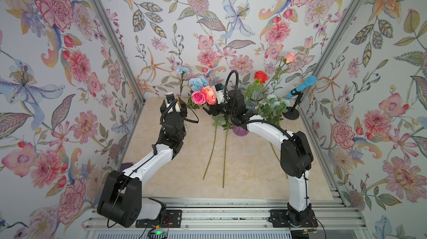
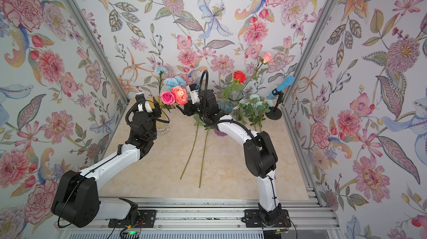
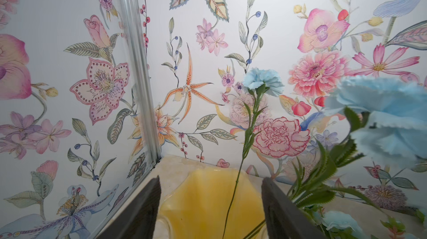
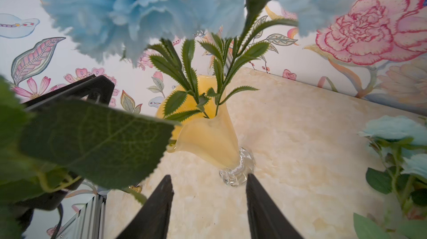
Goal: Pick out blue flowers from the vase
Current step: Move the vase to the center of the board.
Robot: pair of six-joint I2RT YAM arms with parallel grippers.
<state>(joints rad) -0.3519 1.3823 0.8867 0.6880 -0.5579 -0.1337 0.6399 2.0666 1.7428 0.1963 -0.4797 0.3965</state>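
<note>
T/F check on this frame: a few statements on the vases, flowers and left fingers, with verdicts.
1. Blue carnations stand in the yellow vase. True.
2. The left gripper has its fingers shut on a stem. False: the fingers stand apart, with a thin stem between them, not pinched.
3. The red rose stands in the yellow vase. False: it rises from the clear glass vase.
4. A blue microphone stands on a stand by the right wall. True.
</note>
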